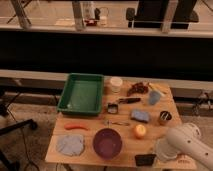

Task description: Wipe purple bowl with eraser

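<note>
Purple bowl (107,142) untouched – gripper (160,151) low beside black eraser (145,159); grip state cannot tell.

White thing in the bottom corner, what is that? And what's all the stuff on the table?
That white thing is a robot's arm. There is just one picture, looking down on a wooden table from above. At the arm's end is its gripper, a pinching hand, low in the picture's right corner, next to a black eraser. I can't see it holding anything. Nearby sits the purple bowl it should wipe. There is also a green tray, a blue cloth, an orange fruit, a blue cup and a white tub.
</note>
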### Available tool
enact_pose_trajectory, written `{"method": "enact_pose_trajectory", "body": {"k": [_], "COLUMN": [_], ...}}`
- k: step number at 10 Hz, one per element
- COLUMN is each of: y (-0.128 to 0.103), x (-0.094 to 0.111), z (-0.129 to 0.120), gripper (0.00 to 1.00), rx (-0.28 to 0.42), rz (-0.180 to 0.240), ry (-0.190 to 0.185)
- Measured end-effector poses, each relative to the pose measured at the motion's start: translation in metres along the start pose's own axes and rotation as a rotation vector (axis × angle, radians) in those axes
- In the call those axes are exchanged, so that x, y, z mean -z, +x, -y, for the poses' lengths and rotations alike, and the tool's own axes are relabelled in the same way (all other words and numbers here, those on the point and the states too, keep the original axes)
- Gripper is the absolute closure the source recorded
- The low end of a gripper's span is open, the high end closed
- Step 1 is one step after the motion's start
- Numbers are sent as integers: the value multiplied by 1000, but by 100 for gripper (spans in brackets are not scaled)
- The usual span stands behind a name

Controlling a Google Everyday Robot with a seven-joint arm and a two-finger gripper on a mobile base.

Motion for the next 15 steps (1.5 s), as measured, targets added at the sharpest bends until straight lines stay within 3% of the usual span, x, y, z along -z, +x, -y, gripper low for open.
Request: {"method": "enact_pose_trajectory", "body": {"k": [2,4,7,12,15], "y": [-12,-28,-64,-137,-153], "x": [33,46,40,18,7], "z": [-4,-4,-8,-14,-1], "gripper": [97,97,97,97,97], "rx": [-3,-5,34,199,234], "rz": [14,41,79,137,162], "ry": [12,-11,-67,-146,-141]}}
